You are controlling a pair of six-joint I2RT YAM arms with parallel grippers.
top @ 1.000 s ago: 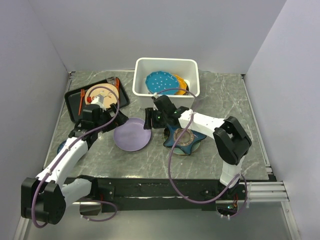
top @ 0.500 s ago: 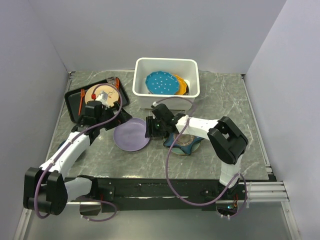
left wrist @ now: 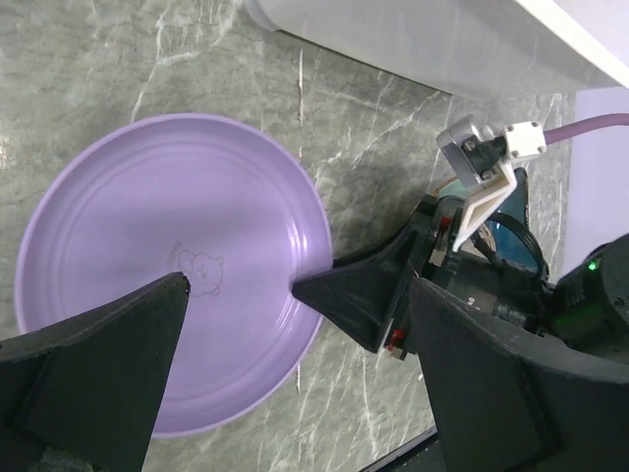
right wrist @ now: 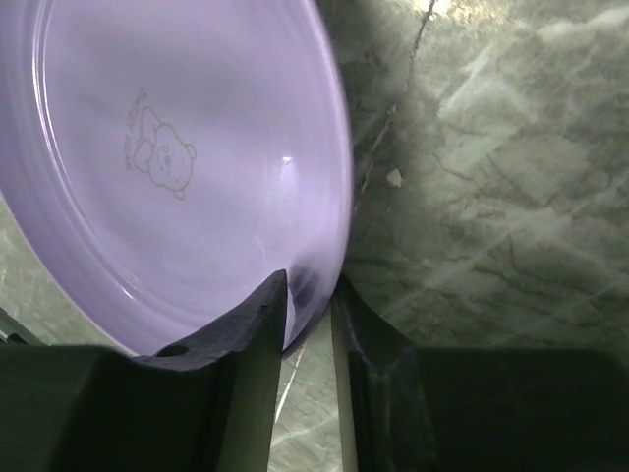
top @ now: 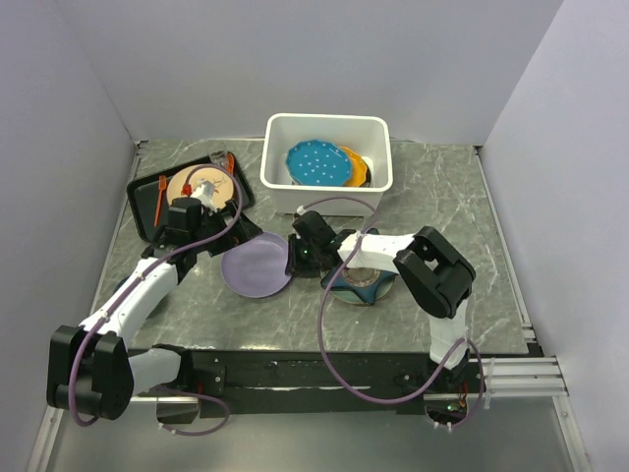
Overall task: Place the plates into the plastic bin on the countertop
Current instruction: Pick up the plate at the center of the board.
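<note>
Our right gripper (right wrist: 309, 295) has its fingers on either side of the purple plate's (top: 257, 269) near rim. One finger lies on the upper face and the other under the edge, so we read it as still closing on that rim. From this gripper the whole disc spreads out to its left. Being round, the plate has no long axis to line up, and what matters is that all its weight hangs off one side of the pinch. We cannot tell whether the plate lies flat on the desk (top: 432, 197) or is already a touch raised.

The plastic bin (top: 326, 117) sits ahead of the right gripper, further from the arm bases and a little to its right. A blue dotted plate (top: 319, 163) and an orange one (top: 359, 167) are already inside it. We judge that the carry must go forward and up over the bin's near wall, with the plate trailing leftward.

Our left gripper (left wrist: 239, 288) hangs spread wide above the plate's opposite side, grasping nothing. It is further from the bin than the right gripper, so the right arm is better placed.
</note>
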